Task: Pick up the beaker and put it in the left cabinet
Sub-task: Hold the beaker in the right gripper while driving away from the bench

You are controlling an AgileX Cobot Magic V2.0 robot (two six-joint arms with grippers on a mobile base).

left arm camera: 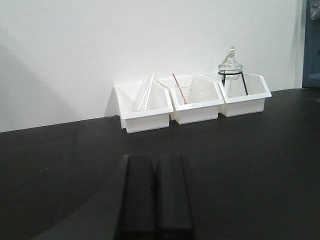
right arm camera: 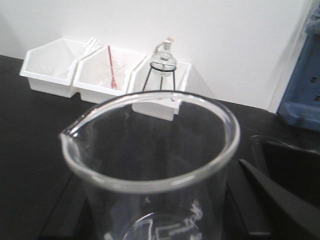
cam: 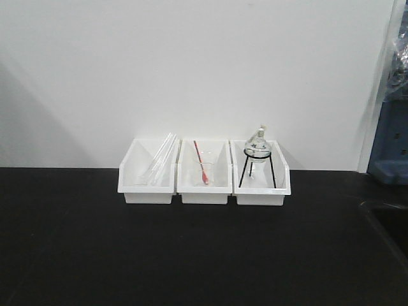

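The left end effector (left arm camera: 154,165) is pinched tight with nothing in it, low over the black table (left arm camera: 260,165). The right end effector (right arm camera: 160,195) grips the beaker (right arm camera: 150,145), held upright.

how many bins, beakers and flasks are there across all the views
bins: 3
beakers: 2
flasks: 1
total: 6
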